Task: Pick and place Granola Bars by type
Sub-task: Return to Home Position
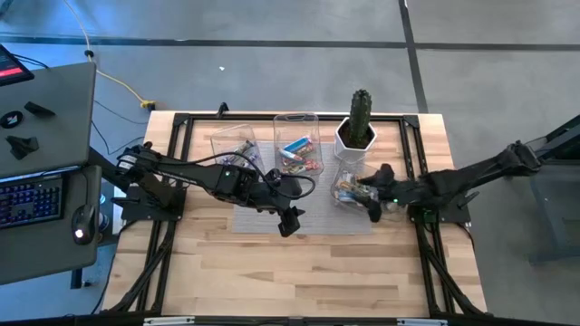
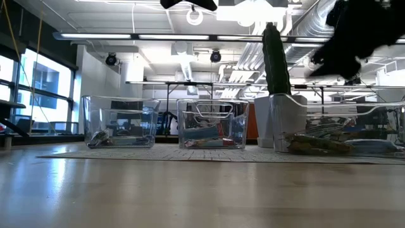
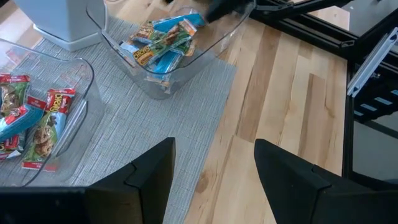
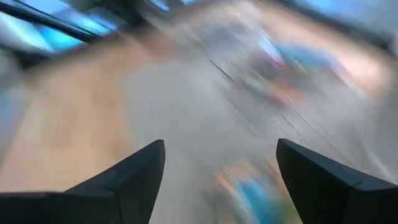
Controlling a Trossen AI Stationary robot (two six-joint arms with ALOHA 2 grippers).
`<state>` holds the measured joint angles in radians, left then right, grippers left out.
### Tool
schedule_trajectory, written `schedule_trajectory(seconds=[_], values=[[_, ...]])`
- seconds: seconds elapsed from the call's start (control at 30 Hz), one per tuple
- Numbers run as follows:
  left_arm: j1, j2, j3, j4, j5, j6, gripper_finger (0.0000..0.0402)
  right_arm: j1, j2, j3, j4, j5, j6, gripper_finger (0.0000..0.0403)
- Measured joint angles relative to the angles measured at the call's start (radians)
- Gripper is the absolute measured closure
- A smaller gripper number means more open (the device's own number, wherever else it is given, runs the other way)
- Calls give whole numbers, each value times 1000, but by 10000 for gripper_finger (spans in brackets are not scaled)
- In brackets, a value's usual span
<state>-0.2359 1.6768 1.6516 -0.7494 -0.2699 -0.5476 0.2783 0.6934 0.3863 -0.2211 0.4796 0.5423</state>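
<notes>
Granola Bars (image 3: 163, 45) lie flat in three clear bins. The wooden surface (image 1: 299, 272) carries a grey mat (image 3: 124, 130). The left claw (image 3: 214, 146) hovers over the mat's near edge, fingers about half open with nothing between them.

Ahead of that claw, toward the other arm, sits the right bin (image 3: 205, 53). It holds a loose heap of yellow-green and blue wrappers. Their long axes mostly slant the same way across the bin, and a few cross. The right claw (image 4: 217, 149) hangs above this bin, also open and empty.

Beyond the left claw, toward the surface's far edge, stands the middle bin (image 1: 297, 136). Its red-and-white bars (image 3: 43, 124) lie side by side with long axes nearly parallel, and a blue-white bar (image 1: 295, 146) lies slanted beside them. The left bin (image 1: 231, 145), farthest from the right claw, holds a few darker bars (image 2: 101, 138); which way they point cannot be told.

A cactus (image 1: 361, 110) in a white pot (image 1: 349, 145) stands just beyond the right claw.
</notes>
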Motion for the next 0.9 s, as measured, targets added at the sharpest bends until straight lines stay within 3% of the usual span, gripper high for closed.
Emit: schedule_trajectory(seconds=[0.17,0.4,0.6,0.7,0.9], values=[[0,0,0,0,0,0,188,23,-236,2,92,-160,-238,109],[0,0,0,0,0,0,188,26,-501,-16,-41,-254,-225,109],[0,0,0,-3,5,5,188,26,-595,-78,-36,-223,-235,109],[0,0,0,-17,55,51,188,26,-618,-129,-9,-205,-218,109],[0,0,-1,6,37,351,188,26,-652,-237,131,-239,-229,109]])
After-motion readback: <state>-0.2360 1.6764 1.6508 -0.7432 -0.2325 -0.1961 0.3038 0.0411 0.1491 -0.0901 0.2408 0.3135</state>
